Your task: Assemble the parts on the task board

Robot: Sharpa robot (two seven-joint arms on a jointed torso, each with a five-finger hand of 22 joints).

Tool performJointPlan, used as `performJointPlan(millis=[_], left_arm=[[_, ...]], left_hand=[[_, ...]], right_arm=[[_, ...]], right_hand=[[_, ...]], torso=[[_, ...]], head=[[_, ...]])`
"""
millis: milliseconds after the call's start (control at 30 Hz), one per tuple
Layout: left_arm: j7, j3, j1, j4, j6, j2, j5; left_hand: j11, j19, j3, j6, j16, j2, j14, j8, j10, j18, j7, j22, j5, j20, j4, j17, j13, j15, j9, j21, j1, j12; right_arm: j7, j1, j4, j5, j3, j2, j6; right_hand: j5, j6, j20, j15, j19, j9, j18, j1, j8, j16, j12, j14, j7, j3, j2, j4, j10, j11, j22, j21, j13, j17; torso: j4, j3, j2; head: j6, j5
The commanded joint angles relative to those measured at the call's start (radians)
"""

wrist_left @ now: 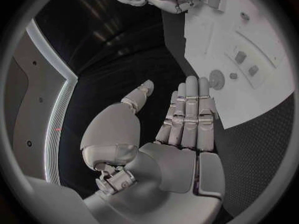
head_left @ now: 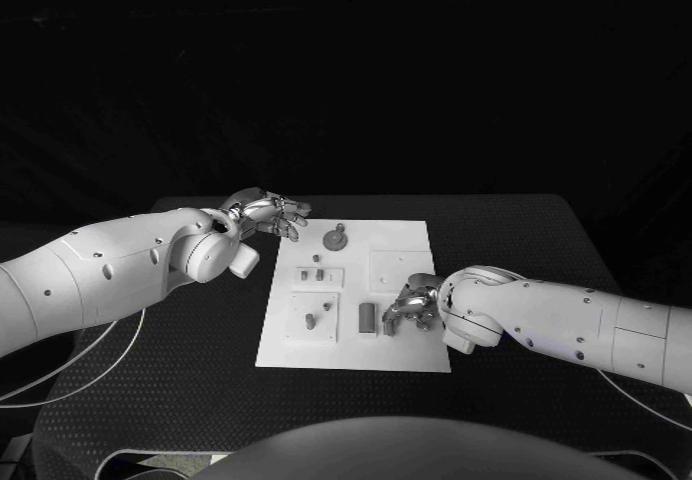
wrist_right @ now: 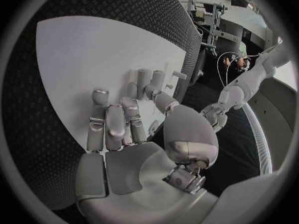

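White task board (head_left: 397, 345) sits in the middle of the black surface (head_left: 534, 230), and both silver hands are at its edges. Left hand (head_left: 268, 214) hovers just off the board's far left corner, fingers straight and side by side in the left wrist view (wrist_left: 187, 119), thumb held apart, nothing in its grasp. Near it on the board lies a round part (head_left: 335, 239) with a small stem. Two small parts (head_left: 313, 273) sit in a plate nearer the middle, and a peg (head_left: 309, 321) and a smaller part stand in the plate at the near left. Right hand (head_left: 411, 304) is down over the board's right side, fingers curled toward an upright grey part (head_left: 366, 318) just beside it. From the right wrist view (wrist_right: 134, 134) the fingertips are bent down by a cluster of small cylinders (wrist_right: 149, 77); whether they actually pinch one, I cannot tell.
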Motion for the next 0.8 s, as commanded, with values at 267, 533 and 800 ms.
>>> performJointPlan(millis=[267, 533, 800], left_arm=[[0.006, 0.001, 0.001, 0.002, 0.010, 0.001, 0.005], [0.005, 0.001, 0.001, 0.003, 0.010, 0.001, 0.005], [0.005, 0.001, 0.001, 0.002, 0.010, 0.001, 0.005]], left_hand=[[0.001, -0.010, 0.001, -0.006, -0.007, 0.001, 0.003, 0.005, -0.005, 0.007, 0.005, 0.002, -0.003, 0.000, -0.004, 0.001, 0.001, 0.002, -0.001, -0.004, -0.006, -0.001], [0.001, -0.011, 0.001, -0.006, -0.007, 0.001, 0.003, 0.005, -0.005, 0.007, 0.005, 0.002, -0.003, 0.000, -0.004, 0.002, 0.001, 0.002, -0.001, -0.004, -0.006, -0.001], [0.001, -0.011, 0.002, -0.006, -0.008, 0.001, 0.003, 0.005, -0.005, 0.007, 0.005, 0.002, -0.003, 0.000, -0.004, 0.002, 0.001, 0.002, -0.001, -0.004, -0.006, -0.001]], right_arm=[[0.032, -0.002, 0.001, 0.010, 0.000, 0.009, -0.018], [0.040, -0.002, 0.002, 0.010, 0.000, 0.010, -0.022], [0.045, -0.002, 0.001, 0.010, 0.000, 0.009, -0.018]], right_hand=[[-0.004, -0.004, -0.001, 0.000, 0.006, -0.010, 0.013, -0.030, -0.007, 0.000, -0.012, -0.015, 0.007, 0.006, -0.042, 0.058, -0.014, 0.000, 0.015, -0.009, -0.007, -0.006], [-0.005, -0.008, -0.002, 0.000, 0.006, -0.013, 0.013, -0.042, -0.008, -0.001, -0.016, -0.019, 0.008, 0.010, -0.083, 0.101, -0.022, 0.000, 0.016, -0.011, -0.010, -0.010], [-0.005, -0.010, -0.003, 0.000, 0.005, -0.014, 0.013, -0.040, -0.008, -0.002, -0.018, -0.022, 0.008, 0.011, -0.093, 0.105, -0.025, 0.000, 0.016, -0.012, -0.011, -0.014]], torso=[[0.0000, 0.0004, 0.000], [0.0001, 0.0004, 0.000], [0.0001, 0.0002, 0.000]], head=[[0.000, -0.001], [0.000, -0.001], [0.000, 0.000]])
